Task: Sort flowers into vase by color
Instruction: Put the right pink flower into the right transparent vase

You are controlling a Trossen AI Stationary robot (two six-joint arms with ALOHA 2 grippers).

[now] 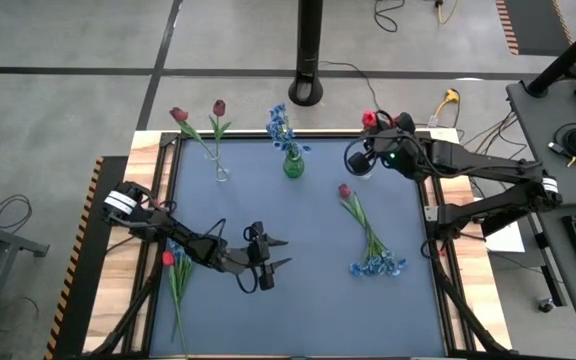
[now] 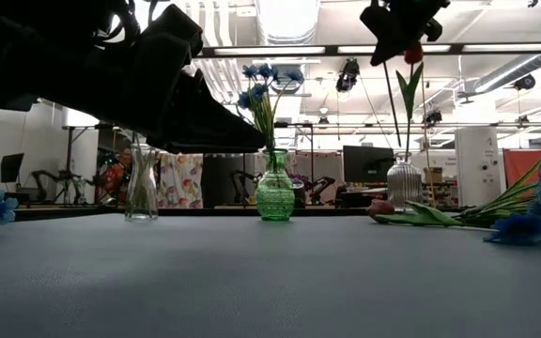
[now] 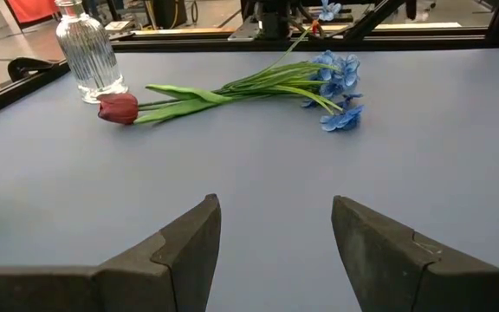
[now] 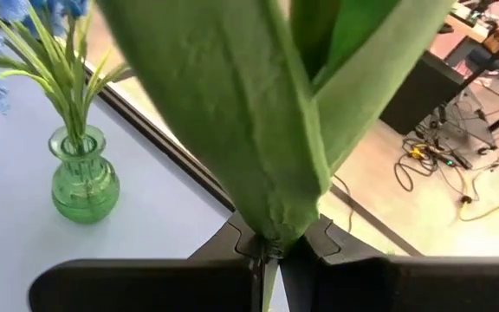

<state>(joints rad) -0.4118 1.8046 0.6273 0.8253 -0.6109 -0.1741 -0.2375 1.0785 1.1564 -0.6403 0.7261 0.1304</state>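
Note:
My right gripper (image 1: 356, 158) is shut on a red tulip (image 1: 370, 118) above a ribbed clear vase (image 2: 404, 183) at the far right. My left gripper (image 1: 280, 253) is open and empty, low over the near-left table. A green vase (image 1: 293, 165) holds blue blossoms (image 1: 281, 125). A clear vase (image 1: 221, 172) holds two dark maroon tulips (image 1: 180, 115). A tulip (image 1: 345, 190) and blue sprigs (image 1: 376, 265) lie flat on the mat at the right. A red tulip (image 1: 168, 258) and a blue sprig lie at the near left, partly under my left arm. My right gripper pinches the red tulip's green stem where the leaves wrap it (image 4: 271, 243), between its two fingers. The flower hangs about upright and clear of the table, with its head (image 2: 413, 52) up by the gripper. Its thin lower stem (image 2: 393, 113) reaches down to the ribbed vase's mouth.
The blue mat (image 1: 298, 310) lies inside a dark raised frame on a wooden table. The three vases stand in a row along the far edge. Bare mat shows in the middle and near part. A black pole base (image 1: 306, 90) stands beyond the far edge.

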